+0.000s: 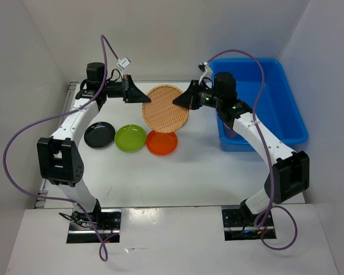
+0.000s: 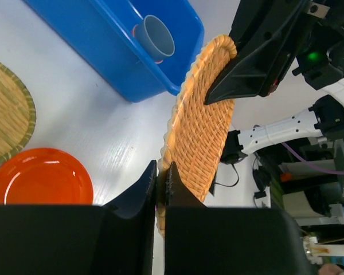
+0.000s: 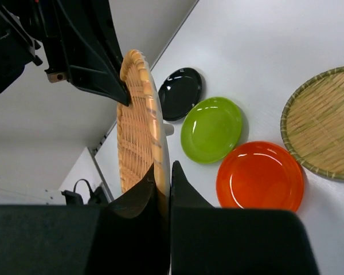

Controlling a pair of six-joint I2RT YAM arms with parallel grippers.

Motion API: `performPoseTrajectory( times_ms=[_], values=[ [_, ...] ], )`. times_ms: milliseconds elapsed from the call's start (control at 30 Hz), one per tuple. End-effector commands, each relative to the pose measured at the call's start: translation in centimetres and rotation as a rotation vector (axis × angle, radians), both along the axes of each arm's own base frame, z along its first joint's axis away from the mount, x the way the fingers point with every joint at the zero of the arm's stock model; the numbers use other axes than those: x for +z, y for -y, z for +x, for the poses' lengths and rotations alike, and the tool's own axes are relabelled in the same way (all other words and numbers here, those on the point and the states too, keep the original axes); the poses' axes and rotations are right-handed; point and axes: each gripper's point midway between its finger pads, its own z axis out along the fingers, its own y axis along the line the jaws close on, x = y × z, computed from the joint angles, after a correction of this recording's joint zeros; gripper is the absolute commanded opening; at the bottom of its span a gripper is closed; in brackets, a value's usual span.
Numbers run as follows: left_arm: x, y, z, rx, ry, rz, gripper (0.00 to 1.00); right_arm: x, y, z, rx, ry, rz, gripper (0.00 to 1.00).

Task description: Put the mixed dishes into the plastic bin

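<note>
A tan woven plate hangs above the table, gripped at both edges. My left gripper is shut on its left rim. My right gripper is shut on its right rim. A second woven plate lies on the table below it, also in the left wrist view. The black plate, lime green plate and orange plate lie in a row on the table. The blue bin stands at the right with a blue cup inside. The pink cup is not clearly visible.
White walls close in the table at the back and on both sides. The right arm's forearm passes over the bin's near edge. Purple cables loop beside each arm.
</note>
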Motion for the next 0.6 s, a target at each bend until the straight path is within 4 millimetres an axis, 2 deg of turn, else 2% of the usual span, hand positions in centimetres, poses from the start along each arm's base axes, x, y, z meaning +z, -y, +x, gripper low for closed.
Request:
performPoseTrajectory(
  times_ms=[0, 100, 167, 200, 233, 267, 300, 333, 367, 433, 467, 533, 567],
  values=[
    [3.4, 0.8, -0.5, -0.064, 0.075, -0.039, 0.0, 0.1, 0.5, 0.4, -0.034, 0.054, -0.065, 0.0],
    [3.7, 0.8, 0.4, -0.046, 0.087, -0.026, 0.0, 0.9, 0.7, 0.5, -0.043, 0.061, -0.075, 0.0],
    [2.9, 0.3, 1.3, -0.035, 0.061, -0.014, 0.03, 1.0, 1.2, 1.2, -0.093, 0.065, -0.09, 0.0],
    [2.8, 0.3, 1.5, -0.035, 0.061, -0.014, 0.09, 1.5, 1.6, 1.3, -0.117, 0.078, -0.091, 0.0],
    [2.4, -0.1, 2.0, -0.025, 0.05, -0.013, 0.37, 2.3, 2.0, 1.3, -0.148, 0.09, -0.084, 0.0],
    [2.4, -0.1, 2.0, -0.024, 0.05, -0.013, 0.47, 2.4, 3.0, 2.1, -0.221, 0.096, -0.103, 0.0],
    [2.4, -1.2, 2.5, 0.003, 0.05, -0.012, 0.56, 2.5, 3.5, 2.3, -0.257, 0.091, -0.106, 0.0],
    [2.3, -1.8, 2.9, 0.024, 0.05, -0.008, 0.78, 3.5, 4.1, 2.3, -0.29, 0.104, -0.108, 0.0],
    [2.3, -2.4, 3.4, 0.052, 0.051, -0.002, 0.84, 4.0, 5.4, 3.3, -0.365, 0.113, -0.121, 0.0],
    [2.4, -4.6, 4.6, 0.112, 0.062, -0.001, 0.9, 4.7, 7.6, 4.0, -0.454, 0.105, -0.107, 0.0],
    [2.4, -5.5, 5.4, 0.155, 0.076, 0.008, 0.93, 5.9, 9.1, 4.1, -0.512, 0.116, -0.089, 0.0],
    [1.5, -7.4, 7.0, 0.237, 0.061, 0.028, 0.95, 7.2, 13.2, 5.2, -0.637, 0.094, -0.004, 0.0],
    [1.0, -7.8, 8.1, 0.286, 0.058, 0.047, 0.96, 7.8, 14.8, 4.9, -0.673, 0.097, 0.034, 0.0]
  ],
)
